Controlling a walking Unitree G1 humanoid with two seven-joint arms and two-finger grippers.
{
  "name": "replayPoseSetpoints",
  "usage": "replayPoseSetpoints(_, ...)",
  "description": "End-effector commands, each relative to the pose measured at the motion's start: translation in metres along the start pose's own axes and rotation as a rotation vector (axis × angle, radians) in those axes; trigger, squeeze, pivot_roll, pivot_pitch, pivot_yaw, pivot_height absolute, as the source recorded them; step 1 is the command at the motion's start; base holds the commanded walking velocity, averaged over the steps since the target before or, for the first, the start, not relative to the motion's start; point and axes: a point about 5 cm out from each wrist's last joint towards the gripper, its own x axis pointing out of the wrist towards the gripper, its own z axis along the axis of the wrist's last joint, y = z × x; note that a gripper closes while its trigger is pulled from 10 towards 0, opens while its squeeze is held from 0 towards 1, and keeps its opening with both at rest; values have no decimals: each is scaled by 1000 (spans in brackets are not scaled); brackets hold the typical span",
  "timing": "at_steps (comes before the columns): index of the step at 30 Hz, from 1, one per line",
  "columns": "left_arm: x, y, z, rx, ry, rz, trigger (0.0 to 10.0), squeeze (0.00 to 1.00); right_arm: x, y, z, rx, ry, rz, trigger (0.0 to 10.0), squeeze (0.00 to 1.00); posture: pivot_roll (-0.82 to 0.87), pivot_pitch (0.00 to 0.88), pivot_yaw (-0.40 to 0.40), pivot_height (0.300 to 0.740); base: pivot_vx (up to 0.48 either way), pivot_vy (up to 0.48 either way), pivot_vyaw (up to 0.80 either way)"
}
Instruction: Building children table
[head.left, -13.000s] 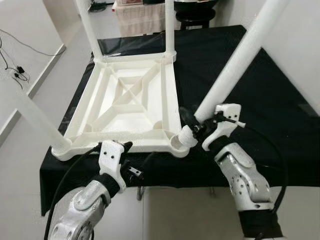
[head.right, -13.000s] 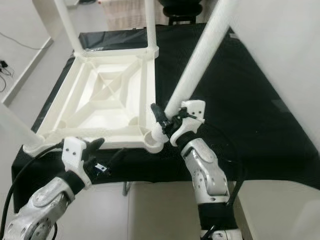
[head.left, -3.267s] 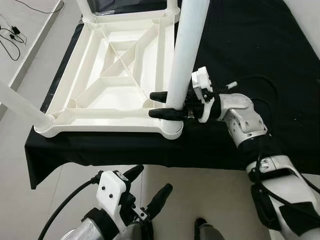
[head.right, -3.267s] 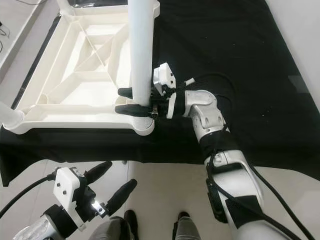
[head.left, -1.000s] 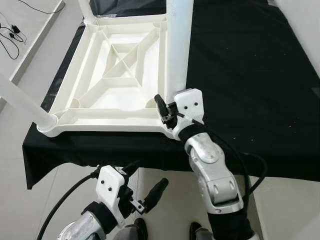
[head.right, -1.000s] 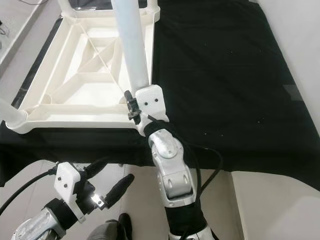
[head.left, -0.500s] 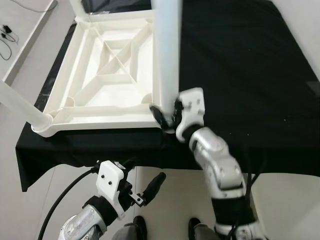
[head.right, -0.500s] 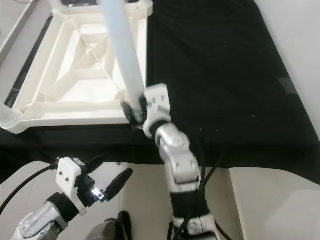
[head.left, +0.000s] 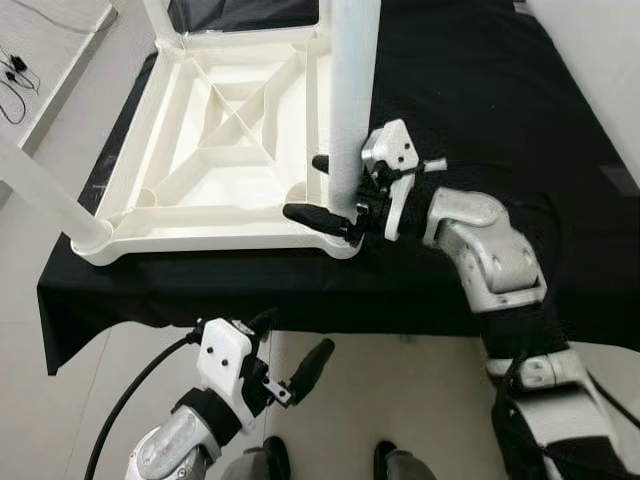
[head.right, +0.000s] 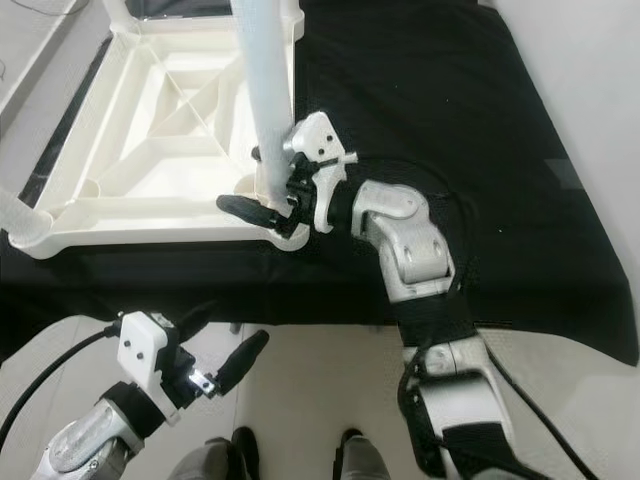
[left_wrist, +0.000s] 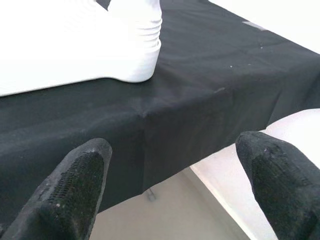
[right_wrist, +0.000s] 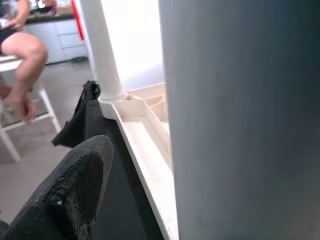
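Right gripper (head.left: 322, 187) now side-on around table leg (head.left: 352, 90).

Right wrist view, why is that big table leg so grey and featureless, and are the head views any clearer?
In the right wrist view the table leg sits close to the lens, backlit and shadowed, against a washed-out bright background. In the left eye view the same leg is sharp and evenly lit, with the right gripper around it above the upturned tabletop.
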Motion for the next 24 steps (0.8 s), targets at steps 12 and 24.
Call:
replayPoseSetpoints(12,-1,-1,-11,-20,22,13,10000,0,14,2,-20,21,65,82,0,0,55,234,14,740,0,0,0)
replayPoseSetpoints(24,-4,0,-9,-23,19,9,10000,0,-20,89,-119,391,366,-829,0,0,24,250,18,740,0,0,0)
